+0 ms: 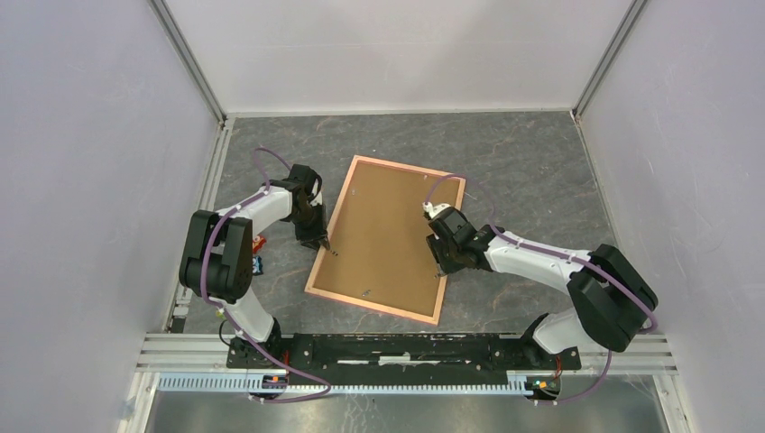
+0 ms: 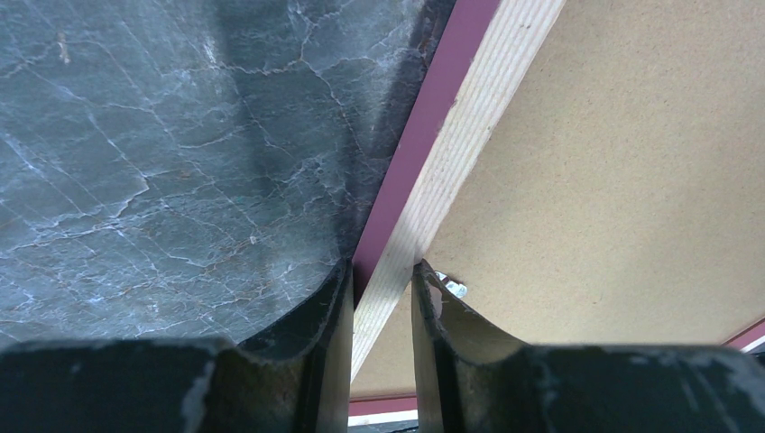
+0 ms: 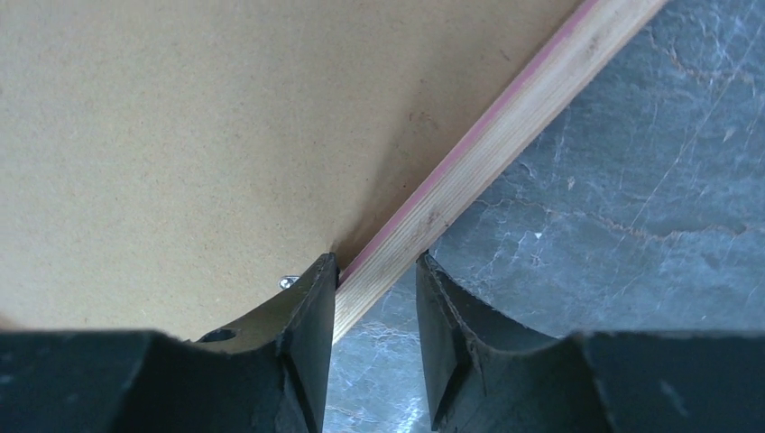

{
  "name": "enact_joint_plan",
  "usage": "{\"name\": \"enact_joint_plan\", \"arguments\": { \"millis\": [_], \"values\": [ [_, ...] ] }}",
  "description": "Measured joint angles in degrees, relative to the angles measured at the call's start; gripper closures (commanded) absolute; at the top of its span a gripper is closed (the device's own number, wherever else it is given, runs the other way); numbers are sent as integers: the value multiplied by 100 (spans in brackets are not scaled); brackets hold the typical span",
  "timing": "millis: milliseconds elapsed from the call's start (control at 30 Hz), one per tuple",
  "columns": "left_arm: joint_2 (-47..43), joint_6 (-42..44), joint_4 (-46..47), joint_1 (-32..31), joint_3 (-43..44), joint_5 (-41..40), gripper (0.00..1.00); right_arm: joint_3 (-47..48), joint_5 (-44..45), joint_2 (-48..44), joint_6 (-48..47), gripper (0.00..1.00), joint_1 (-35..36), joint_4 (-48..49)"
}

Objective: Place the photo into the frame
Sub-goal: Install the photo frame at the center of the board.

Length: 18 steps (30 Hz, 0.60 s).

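The frame (image 1: pixel 372 308) lies face down on the grey counter (image 1: pixel 523 171), its brown backing board (image 1: pixel 388 234) up, between the two arms. At the frame's left rail the left gripper (image 2: pixel 383 271) has its fingers pinching the rail from both sides. At the frame's right rail the right gripper (image 3: pixel 376 266) straddles the wood, fingers spread. One touches the rail; the other stands just clear of it.

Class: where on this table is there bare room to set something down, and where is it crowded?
Bare dark marbled table lies between the pink-bordered rectangular picture frame and the white back wall, in the far right corner, and narrowly between the frame and the black base bar. Crowded: both long frame sides, where the left fingers and right fingers straddle the border.
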Motion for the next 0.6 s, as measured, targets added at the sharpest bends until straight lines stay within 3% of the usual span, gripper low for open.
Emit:
{"name": "enact_joint_plan", "arguments": {
  "millis": [333,600],
  "values": [
    [-68,-146,68,0,-70,-92,98,-422,310,-365,1867,45,26,125],
    [-79,-184,79,0,-81,-101,98,-671,341,-498,2608,45,26,313]
  ]
}}
